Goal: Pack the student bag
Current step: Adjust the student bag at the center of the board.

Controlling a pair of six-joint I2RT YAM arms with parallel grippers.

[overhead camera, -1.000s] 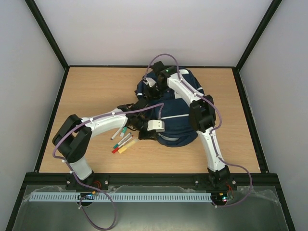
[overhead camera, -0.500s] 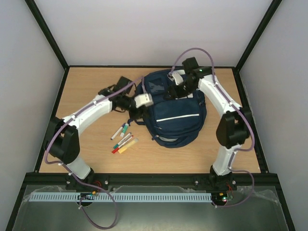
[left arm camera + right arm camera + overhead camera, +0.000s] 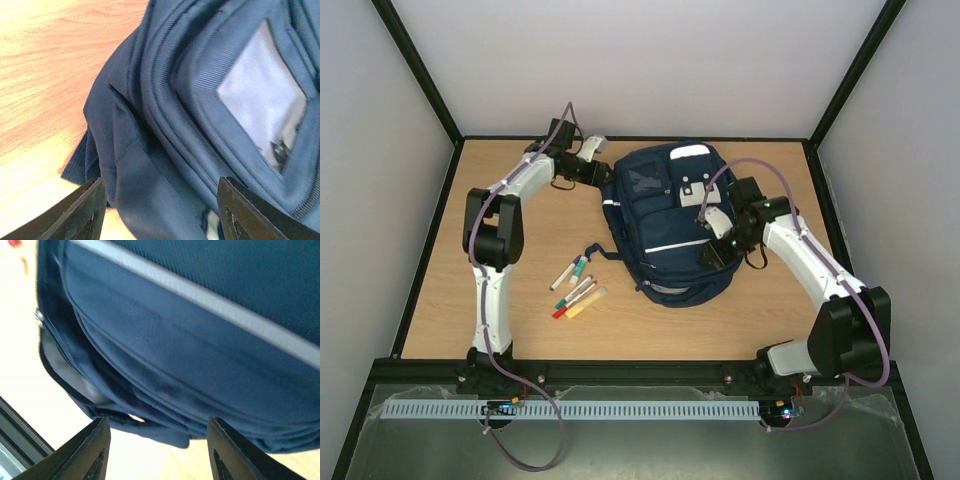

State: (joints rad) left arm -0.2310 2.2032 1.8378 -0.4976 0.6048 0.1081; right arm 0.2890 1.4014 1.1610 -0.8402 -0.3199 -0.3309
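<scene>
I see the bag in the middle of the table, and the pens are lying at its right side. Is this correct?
Not quite. The pens lie at the left side of the bag, not the right. The bag is in the middle of the table, as you say. The top external view shows this.

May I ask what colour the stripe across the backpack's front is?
The stripe is white, against the navy student bag; clearest in the top external view.
</scene>
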